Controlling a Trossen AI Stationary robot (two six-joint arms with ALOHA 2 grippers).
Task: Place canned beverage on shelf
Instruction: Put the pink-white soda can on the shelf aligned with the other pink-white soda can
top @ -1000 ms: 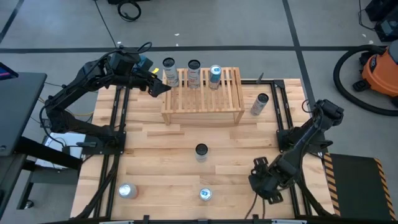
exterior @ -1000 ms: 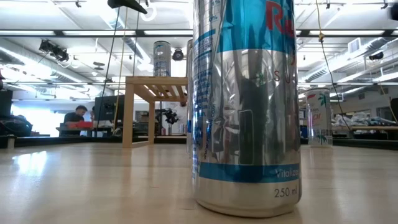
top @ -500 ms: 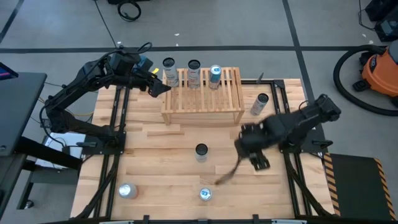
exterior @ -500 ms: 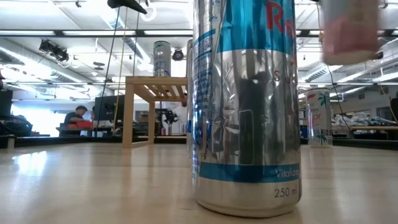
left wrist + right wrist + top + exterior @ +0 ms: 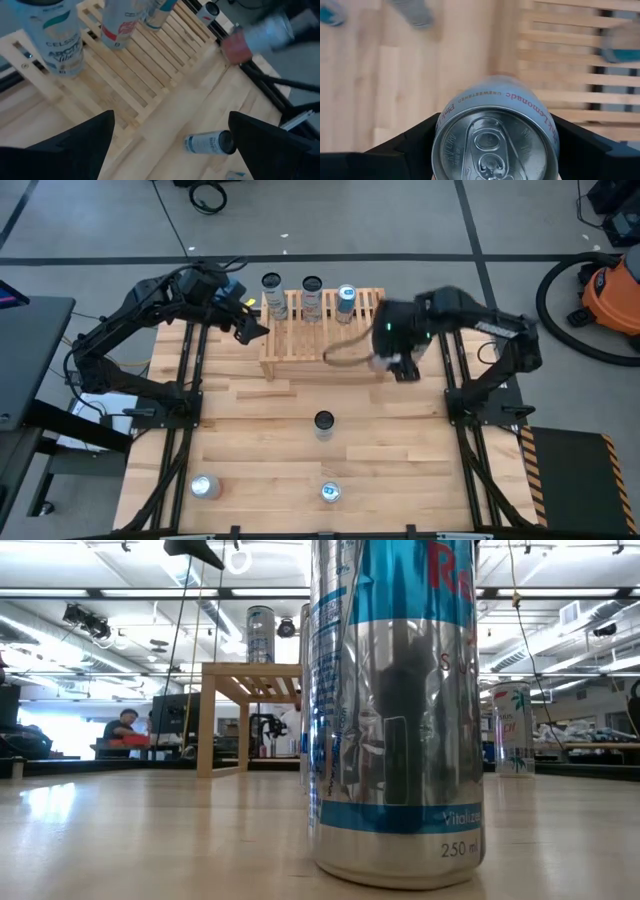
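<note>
The right gripper (image 5: 392, 352) is showing only as a blur in the high view, hanging over the front right corner of the shelf (image 5: 325, 345), so the held can is hard to make out there. In the right wrist view its fingers are clamping a pink lemonade can (image 5: 496, 135) from both sides, lid toward the camera, with the slats of the shelf (image 5: 570, 75) beyond. The left wrist view is catching the same can as a smeared pink and silver shape (image 5: 257, 37).

The left gripper (image 5: 248, 326) is hovering just off the shelf's left end, jaws standing wide with nothing between them.

Three cans (image 5: 311, 298) are standing in a row along the shelf's back edge. Four more are standing on the table (image 5: 250, 440): one near the middle (image 5: 323, 423), one at the front edge (image 5: 330, 492), one toward the front left corner (image 5: 204, 486) and one just right of the shelf.

In the low view a silver and blue can (image 5: 395, 710) is filling the middle of the frame, its top cut off, hiding much of the shelf (image 5: 250, 690) behind it. A person (image 5: 122, 728) is sitting far back in the room.
</note>
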